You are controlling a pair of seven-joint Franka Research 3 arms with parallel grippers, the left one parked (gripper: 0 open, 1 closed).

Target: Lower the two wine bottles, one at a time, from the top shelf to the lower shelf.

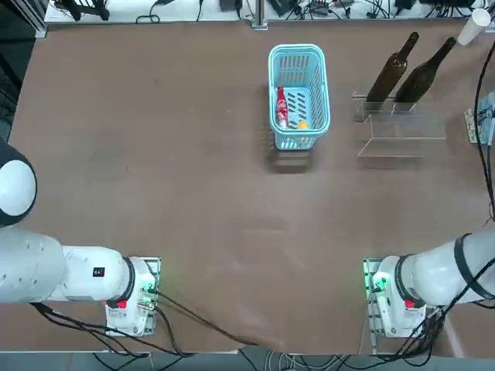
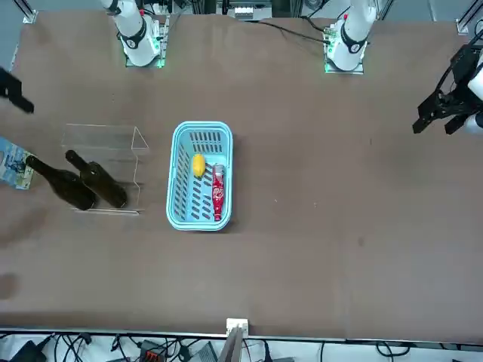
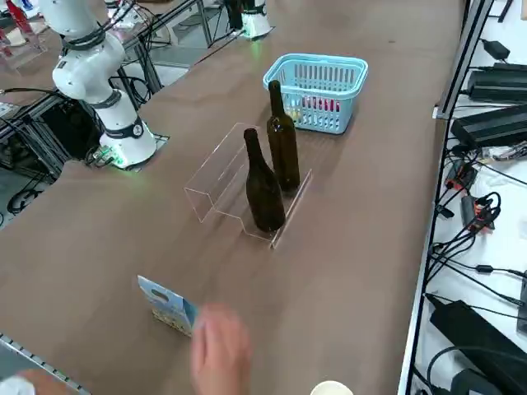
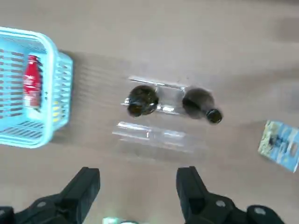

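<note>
While hanging high over the table with fingers spread and pinching nothing, right gripper [image 4: 138, 186] points down at clear plastic stand. Beyond, empty lower shelf [image 4: 156, 135]; on top shelf [image 4: 163, 86], two slim dark glass wine bottles [image 4: 142, 100] standing upright, side by side.

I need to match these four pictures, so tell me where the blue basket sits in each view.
Top view: blue basket upper middle, left of the clear stand.
Front view: basket left of centre, right of the stand.
Right side view: basket near the top, beyond the two bottles.
Right wrist view: basket at the picture's edge, beyond the open right end effector.
Shared landmark: the red bottle lying inside the basket.
</note>
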